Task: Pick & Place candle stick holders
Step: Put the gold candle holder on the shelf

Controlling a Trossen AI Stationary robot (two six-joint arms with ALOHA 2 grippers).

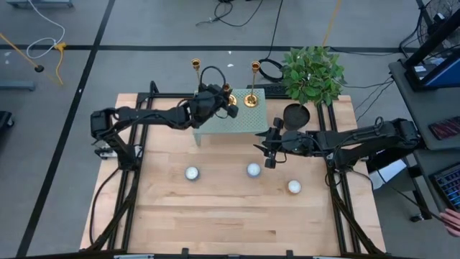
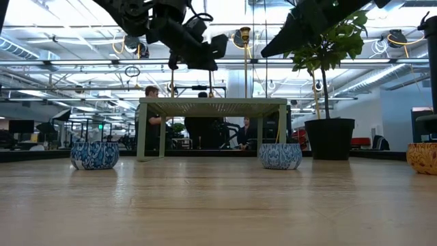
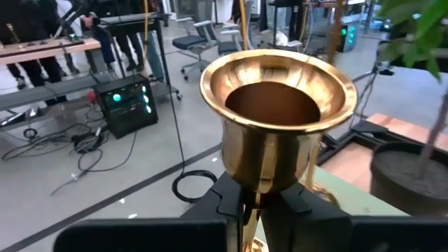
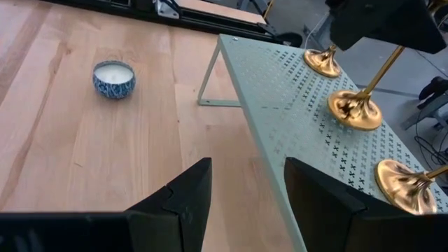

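High view: left hand (image 1: 224, 97) over the green shelf (image 1: 237, 119) on the worktop (image 1: 230, 208), at the middle candle stick holder (image 1: 226, 89); two more holders (image 1: 251, 86) stand on the shelf; right hand (image 1: 267, 144) raised beside the shelf
Low view: tea-light tins (image 2: 94, 154) before the shelf
Left wrist view: fingers (image 3: 231, 203) clamped on the brass stem under its cup
Right wrist view: fingers (image 4: 178, 196) spread apart, holding nothing; three bases (image 4: 355, 108) on the shelf
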